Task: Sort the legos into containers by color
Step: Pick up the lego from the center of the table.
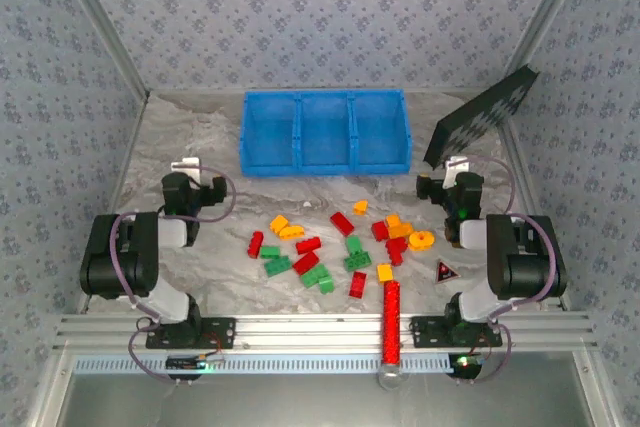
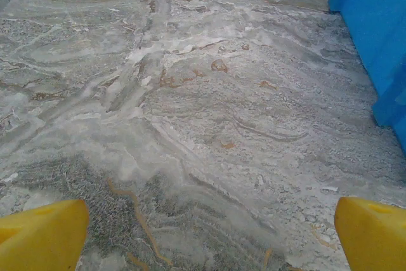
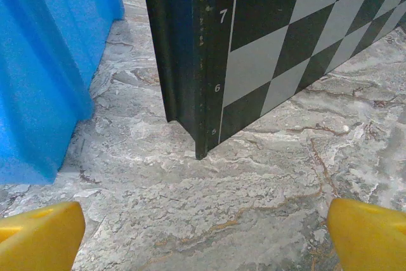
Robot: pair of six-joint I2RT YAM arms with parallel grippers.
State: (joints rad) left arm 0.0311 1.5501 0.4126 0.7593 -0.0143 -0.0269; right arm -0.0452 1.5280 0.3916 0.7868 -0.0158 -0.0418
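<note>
Red, green and yellow-orange legos (image 1: 340,244) lie scattered on the marbled table between the two arms, among them a round orange one (image 1: 421,240). The blue three-compartment bin (image 1: 325,169) stands behind them with nothing in its compartments. Left of the pile, my left gripper (image 1: 185,169) hovers open over bare table; its yellow fingers (image 2: 41,236) are wide apart, and the bin wall (image 2: 374,30) lies to its right. My right gripper (image 1: 455,169) is also open, yellow fingers (image 3: 368,233) spread, with the bin's corner (image 3: 44,61) on its left.
A black checkered panel (image 1: 480,117) leans at the back right, close in front of the right gripper (image 3: 206,239), its edge (image 3: 209,61) upright. A long red glittery cylinder (image 1: 391,322) and a small dark triangle (image 1: 445,271) lie near the front rail.
</note>
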